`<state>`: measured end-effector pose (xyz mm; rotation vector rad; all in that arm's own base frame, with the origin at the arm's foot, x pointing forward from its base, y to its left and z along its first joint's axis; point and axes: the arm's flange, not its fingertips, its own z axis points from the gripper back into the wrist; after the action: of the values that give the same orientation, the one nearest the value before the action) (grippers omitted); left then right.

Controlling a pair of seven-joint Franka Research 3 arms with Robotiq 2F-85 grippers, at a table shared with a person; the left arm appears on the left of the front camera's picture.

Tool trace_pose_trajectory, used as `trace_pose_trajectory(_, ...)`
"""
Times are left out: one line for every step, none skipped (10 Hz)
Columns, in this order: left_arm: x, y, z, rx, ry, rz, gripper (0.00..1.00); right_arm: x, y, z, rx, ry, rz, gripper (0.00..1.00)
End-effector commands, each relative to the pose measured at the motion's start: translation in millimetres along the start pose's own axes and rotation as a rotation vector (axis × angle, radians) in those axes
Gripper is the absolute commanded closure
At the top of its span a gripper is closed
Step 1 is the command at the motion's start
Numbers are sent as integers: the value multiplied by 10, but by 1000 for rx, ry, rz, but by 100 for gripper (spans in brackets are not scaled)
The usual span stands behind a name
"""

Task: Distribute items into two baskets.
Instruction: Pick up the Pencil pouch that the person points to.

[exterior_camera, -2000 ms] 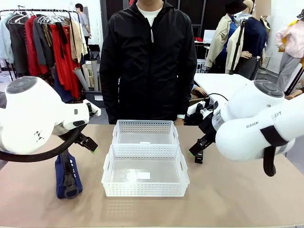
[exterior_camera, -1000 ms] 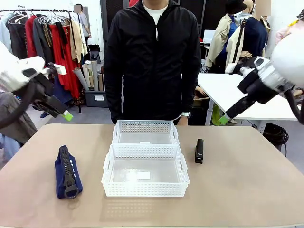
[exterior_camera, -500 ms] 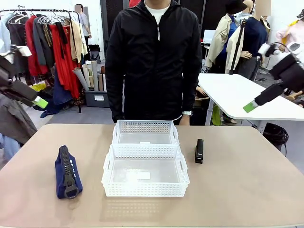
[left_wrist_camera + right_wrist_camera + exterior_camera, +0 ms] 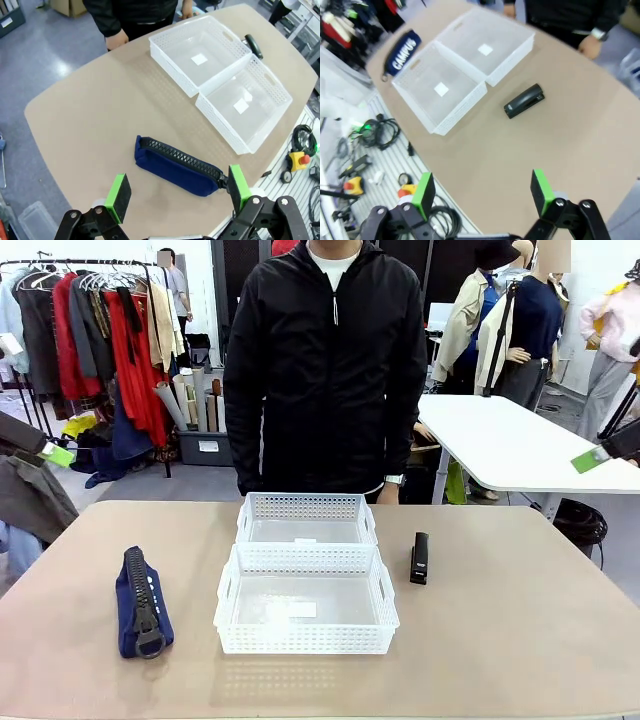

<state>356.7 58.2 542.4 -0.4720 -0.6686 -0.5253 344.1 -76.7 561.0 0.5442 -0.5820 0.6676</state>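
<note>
- The navy "CAMPUS" pouch [image 4: 140, 602] lies on the table [image 4: 500, 650], left of the near basket [image 4: 305, 638], with its long axis running near to far.
- The left gripper [image 4: 178, 192] hangs high above it, jaws wide and empty.
- The black stapler [image 4: 420, 558] lies right of the baskets, about level with where the near one meets the far basket [image 4: 305, 506], also pointing near to far.
- The right gripper [image 4: 482, 191], equally wide and empty, hangs above that side.
- Each arm is likely nearer to the item on its own side.

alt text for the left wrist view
The open left gripper hangs high over a tan table, a navy zip pouch lying below it. Beyond sit two white baskets side by side, bare but for a label each, with a black stapler past them.
</note>
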Motion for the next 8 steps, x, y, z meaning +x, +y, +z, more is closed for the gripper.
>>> trace_pose_trajectory(-99, 6, 70, 7, -57, 8, 0, -115, -26, 111, 25, -74, 21, 0)
trace_pose_trajectory(-180, -15, 155, 13, -70, 4, 0, -181, -6, 149, 22, -81, 18, 0)
trace_pose_trajectory(-222, -18, 261, 31, -106, 14, 0, -220, -2, 182, 24, -88, 24, 0)
trace_pose_trajectory(-257, -19, 389, 54, -140, 24, 0, -258, 8, 208, 31, -105, 32, 0)
trace_pose_trajectory(-289, -21, 523, 66, -152, 36, 0, -327, 39, 240, 37, -121, 42, 0)
trace_pose_trajectory(-288, -16, 610, 68, -153, 37, 0, -372, 44, 258, 42, -134, 48, 0)
trace_pose_trajectory(-285, -22, 673, 89, -132, 53, 0, -442, 62, 270, 49, -145, 40, 0)
trace_pose_trajectory(-261, -6, 724, 97, -131, 61, 0, -485, 48, 302, 43, -155, 27, 0)
